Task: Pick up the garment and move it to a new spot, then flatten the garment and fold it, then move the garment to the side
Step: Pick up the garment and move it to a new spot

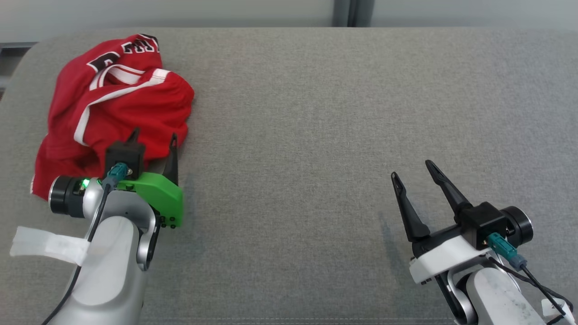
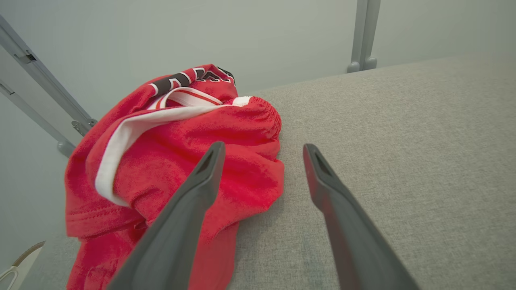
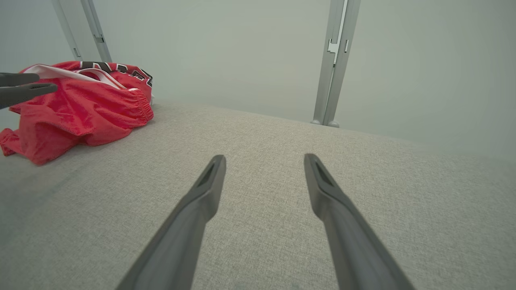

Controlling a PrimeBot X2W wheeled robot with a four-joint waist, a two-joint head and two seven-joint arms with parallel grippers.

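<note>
Clearly soft and light, the red garment (image 1: 113,104) lies crumpled in a heap at the far left of the grey fabric-covered surface (image 1: 316,113). White trim bands and dark lettering show on its upper folds. It looks like a thin sports knit, so it will probably drape and sag when lifted. It should give no resistance to a pinch and slide over the cloth beneath rather than snag. Nothing about it seems fragile.

A single layer could slip from smooth fingers, so a pinch that gathers a thick fold or a hemmed edge seems the safer hold. The stitched hem along the near edge of the heap and the gathered, elastic-looking band on its right side both offer bulk.

The left gripper (image 1: 154,134) sits at the near right edge of the heap, jaws spread wide and holding nothing. One finger is over the red cloth and the other over bare surface just beside it; whether either touches cannot be told. The right gripper (image 1: 411,169) waits well apart at the near right above bare grey surface, its jaws likewise released and empty.
</note>
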